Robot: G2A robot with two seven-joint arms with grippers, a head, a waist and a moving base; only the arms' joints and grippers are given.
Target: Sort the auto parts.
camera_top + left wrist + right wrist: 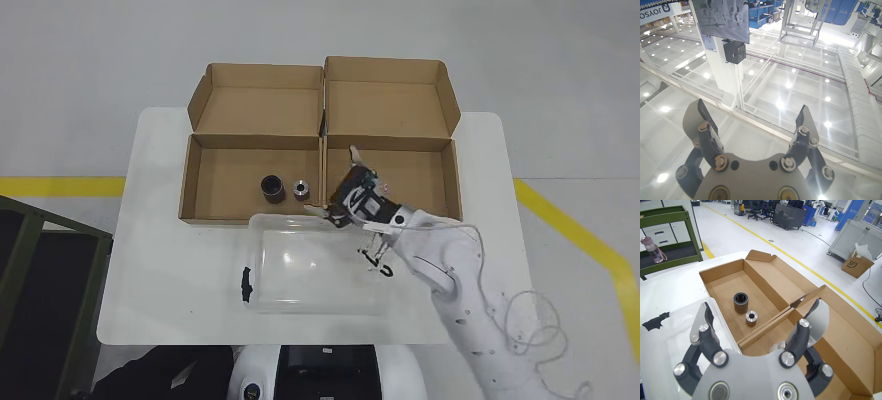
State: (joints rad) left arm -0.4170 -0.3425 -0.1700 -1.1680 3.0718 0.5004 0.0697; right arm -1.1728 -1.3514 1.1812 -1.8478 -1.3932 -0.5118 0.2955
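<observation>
Right wrist view: a dark cylindrical bearing (pixel 741 303) and a small silver metal bushing (pixel 751 318) stand just beside each other in the left brown cardboard box (pixel 723 285). The right gripper (pixel 761 305) is spread wide above the boxes' dividing wall, holding nothing. Left wrist view: the left gripper (pixel 751 104) is also spread wide and empty, facing the ceiling.

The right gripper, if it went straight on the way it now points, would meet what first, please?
Probably the cardboard divider wall, seen between the right gripper's open jaws; the small silver part stands beyond it. Depth is unclear.
</observation>
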